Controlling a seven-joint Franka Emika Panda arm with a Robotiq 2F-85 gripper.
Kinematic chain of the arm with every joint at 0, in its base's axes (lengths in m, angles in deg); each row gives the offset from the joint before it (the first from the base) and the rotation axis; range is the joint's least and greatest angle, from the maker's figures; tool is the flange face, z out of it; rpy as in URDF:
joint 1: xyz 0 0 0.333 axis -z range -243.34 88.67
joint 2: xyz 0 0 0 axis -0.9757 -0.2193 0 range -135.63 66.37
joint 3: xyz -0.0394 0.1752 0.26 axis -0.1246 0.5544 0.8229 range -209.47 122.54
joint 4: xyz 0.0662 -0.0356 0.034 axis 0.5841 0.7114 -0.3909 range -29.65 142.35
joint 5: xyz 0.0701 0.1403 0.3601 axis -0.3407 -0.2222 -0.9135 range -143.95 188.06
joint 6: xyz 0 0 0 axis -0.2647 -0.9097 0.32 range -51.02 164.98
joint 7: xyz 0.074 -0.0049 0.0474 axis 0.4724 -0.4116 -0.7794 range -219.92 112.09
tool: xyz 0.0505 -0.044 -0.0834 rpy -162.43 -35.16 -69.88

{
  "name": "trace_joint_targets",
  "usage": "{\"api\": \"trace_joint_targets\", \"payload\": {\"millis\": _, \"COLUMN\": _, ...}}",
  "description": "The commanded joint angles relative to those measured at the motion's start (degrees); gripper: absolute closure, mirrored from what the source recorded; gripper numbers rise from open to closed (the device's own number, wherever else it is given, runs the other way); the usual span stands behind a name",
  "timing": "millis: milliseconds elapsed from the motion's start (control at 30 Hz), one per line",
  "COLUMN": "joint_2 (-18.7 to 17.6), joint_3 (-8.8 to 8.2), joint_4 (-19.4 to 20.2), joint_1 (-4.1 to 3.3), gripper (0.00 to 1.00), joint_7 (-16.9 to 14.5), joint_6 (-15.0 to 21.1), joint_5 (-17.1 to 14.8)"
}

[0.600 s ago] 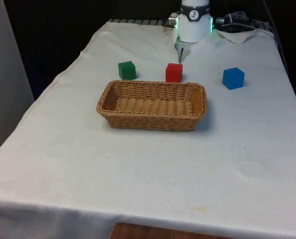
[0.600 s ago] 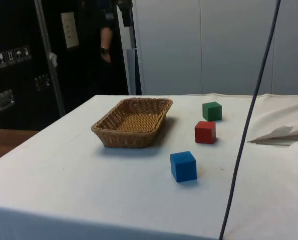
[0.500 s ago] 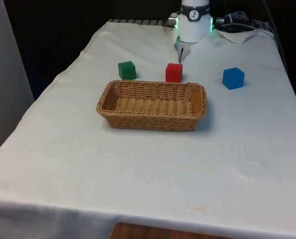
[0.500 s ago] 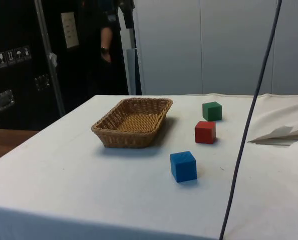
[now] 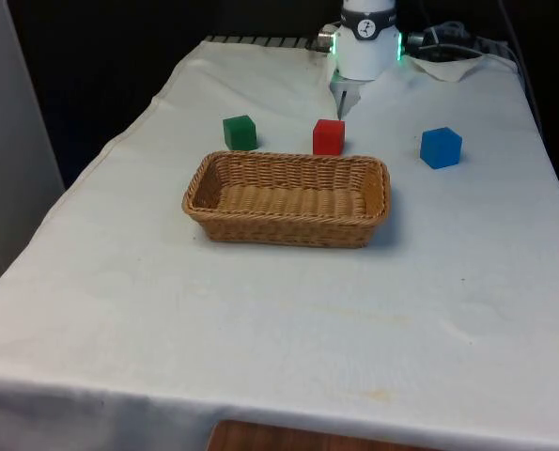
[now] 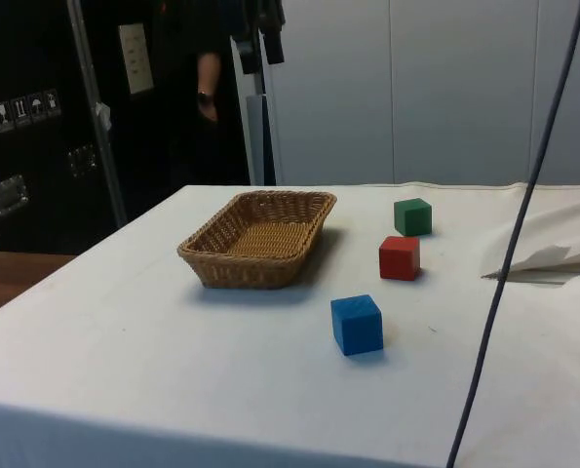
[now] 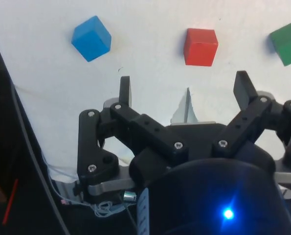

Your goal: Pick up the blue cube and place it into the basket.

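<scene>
Blue cube (image 5: 441, 147) is seen resting on the worktop (image 5: 288, 301) beside the basket (image 5: 288, 198), untouched, while the end effector (image 7: 183, 90) is spread wide above the cloth.

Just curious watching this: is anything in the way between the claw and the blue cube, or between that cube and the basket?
Nothing visible. The open gripper has bare cloth between it and the blue cube, and bare cloth also separates the cube from the basket.

The green cube (image 7: 286, 43) is cut off by the wrist picture's edge. In the side view a person (image 6: 209, 88) stands behind the table — head out of frame, body lost against the dark cabinets (one forearm shows).
</scene>
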Motion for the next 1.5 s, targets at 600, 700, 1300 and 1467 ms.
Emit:
{"api": "trace_joint_targets", "payload": {"millis": 600, "joint_2": 6.9, "joint_3": 4.18, "joint_4": 11.9, "joint_1": -0.17, "gripper": 0.0, "joint_7": 4.4, "joint_6": 6.6, "joint_5": 1.1}}
{"api": "trace_joint_targets", "payload": {"millis": 700, "joint_2": 7.5, "joint_3": 4.98, "joint_4": 13.3, "joint_1": -0.17, "gripper": 0.0, "joint_7": 5.0, "joint_6": 7.6, "joint_5": 1.1}}
{"api": "trace_joint_targets", "payload": {"millis": 1300, "joint_2": 9.6, "joint_3": 8.94, "joint_4": 20.1, "joint_1": -0.23, "gripper": 0.0, "joint_7": 6.1, "joint_6": 13.0, "joint_5": 0.7}}
{"api": "trace_joint_targets", "payload": {"millis": 1467, "joint_2": 9.9, "joint_3": 9.97, "joint_4": 21.8, "joint_1": -0.23, "gripper": 0.0, "joint_7": 6.0, "joint_6": 14.7, "joint_5": 0.7}}
